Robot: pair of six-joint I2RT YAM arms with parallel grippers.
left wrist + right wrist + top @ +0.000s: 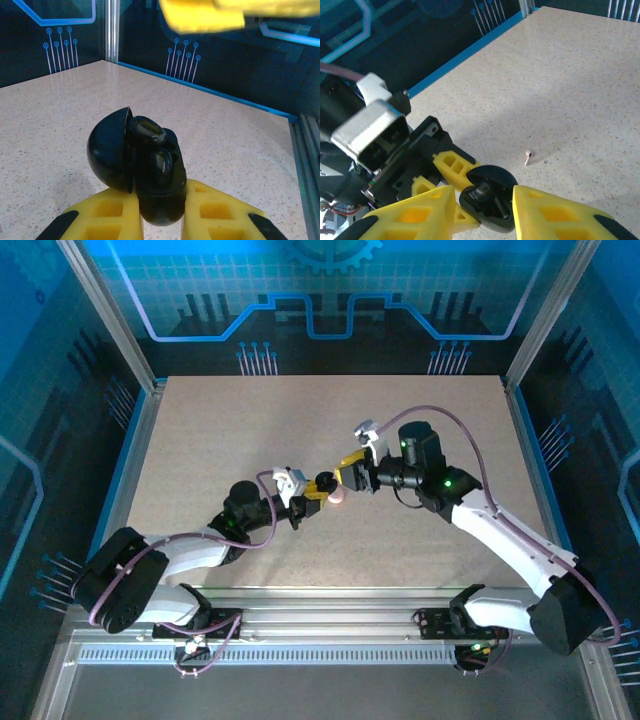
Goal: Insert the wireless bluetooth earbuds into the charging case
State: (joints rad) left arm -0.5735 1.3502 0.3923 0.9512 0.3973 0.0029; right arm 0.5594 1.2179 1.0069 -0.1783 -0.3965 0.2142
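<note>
Earbud (528, 156): one, pale pink, short-stemmed, on table (570, 75) | charging case (337, 497): one, black, round | left gripper (160, 216) clamped on black disc (107, 150) | right gripper (485, 200) jaws apart

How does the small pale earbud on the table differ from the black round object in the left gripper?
The earbud is pale and tiny; the black round object is glossy and far larger. The earbud lies free on the table; the black round object is clamped in the left gripper, lid open.
</note>
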